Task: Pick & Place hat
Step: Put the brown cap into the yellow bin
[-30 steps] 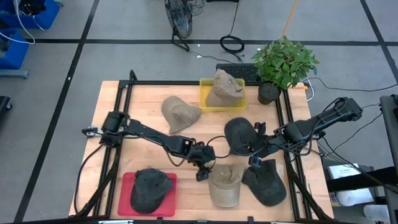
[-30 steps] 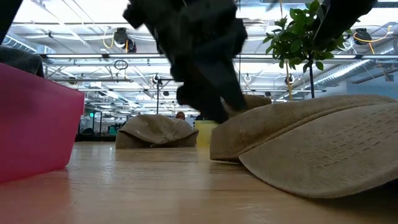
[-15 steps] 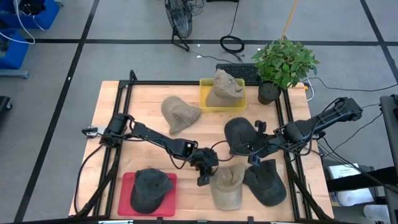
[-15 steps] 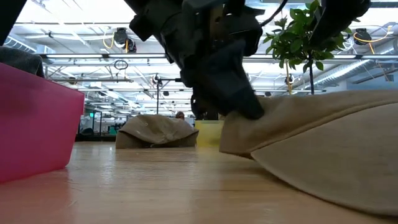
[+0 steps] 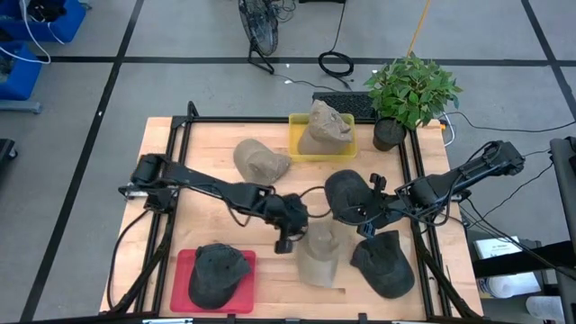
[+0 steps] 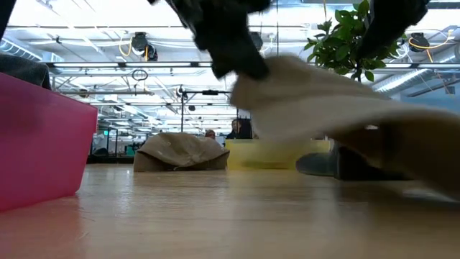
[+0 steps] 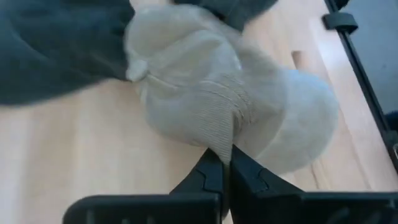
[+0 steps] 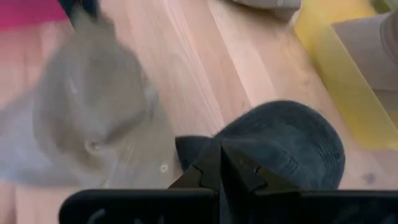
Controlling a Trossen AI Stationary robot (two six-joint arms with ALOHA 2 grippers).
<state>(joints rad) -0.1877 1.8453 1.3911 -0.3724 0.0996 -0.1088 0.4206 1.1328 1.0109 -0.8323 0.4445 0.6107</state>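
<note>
A tan hat [image 5: 317,254] is near the table's front centre, and my left gripper [image 5: 286,236] is shut on its left edge. The low view shows the hat [image 6: 323,115] raised and blurred below that gripper [image 6: 223,36]. My right gripper [image 5: 367,223] is shut between two dark hats, one behind it [image 5: 349,193] and one in front [image 5: 387,263]. I cannot tell whether it touches either. Another dark hat [image 5: 219,274] lies in a red tray [image 5: 184,261], and a tan hat [image 5: 324,128] sits in a yellow bin [image 5: 295,144]. My left gripper pinches the tan hat's edge [image 7: 222,147] between its two shut fingers, and the ribbed cloth gathers into a fold there. The fingers come from the table's left, slanting down. The held side is lifted off the table. The rest of the hat [image 6: 402,144] droops to the right.
A further tan hat [image 5: 261,162] lies on the wood behind my left arm. A potted plant [image 5: 409,90] stands at the back right corner. Black rails [image 5: 180,153] frame the table. Bare wood [image 5: 216,216] lies between the red tray and the far hats.
My left gripper has shut on the tan hat's left edge. It has then risen. The hat's held side has come up off the table, and the whole hat has shifted a little toward the far edge.
</note>
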